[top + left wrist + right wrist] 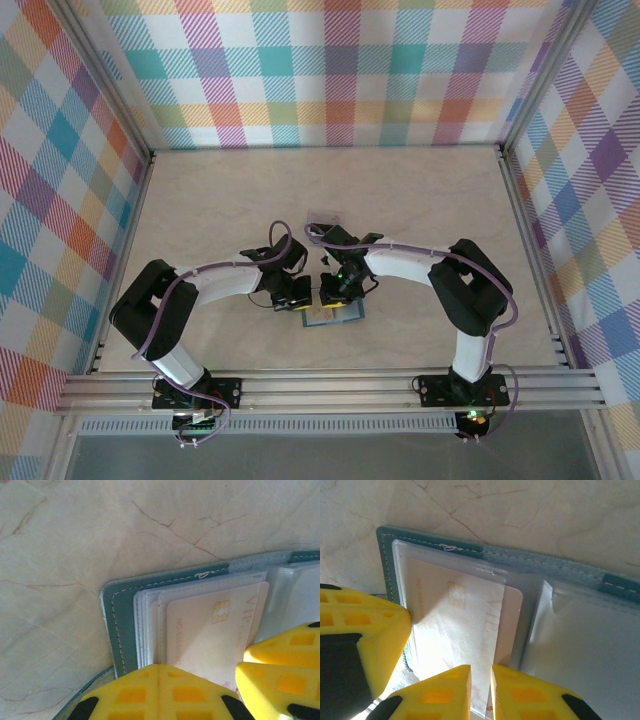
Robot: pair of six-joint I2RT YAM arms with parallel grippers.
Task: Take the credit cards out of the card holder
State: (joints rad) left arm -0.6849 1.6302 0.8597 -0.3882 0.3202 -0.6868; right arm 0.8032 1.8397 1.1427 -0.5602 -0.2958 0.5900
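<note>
"Teal cover, white stitching: is that the card holder (122,630) under you?"

"Yes. It lies open and flat on the marbled table (75,540), just in front of my two bases. Both my wrists bend down over it."

"What is your left claw (159,672) doing?"

"Its yellow fingers are pressed together, pad against pad. They sit over the holder's left panel, at the outer edge of the stack of clear sleeves (146,625). Whether a sleeve is caught between them I cannot tell."

"And the right claw (481,672)?"

"Nearly closed, with a thin pale sheet running down into the slit between the pads. It looks like the credit card (210,635) with the gold chip (220,611) and the letters VIP, the front one on the left panel. So I take it that I am at its right edge. A second pale layer shows behind it, shifted a little toward the fold."

"How close are the two claws?"

"Just beside each other. The left claw is at the outer edge of that panel, the right claw nearer the fold. The right panel's sleeves look blank and glary."

"Any card out of the holder?"

"None that I can see. A small box or tray lies on the table farther out, well apart from the holder, on the far side of my claws."
</note>
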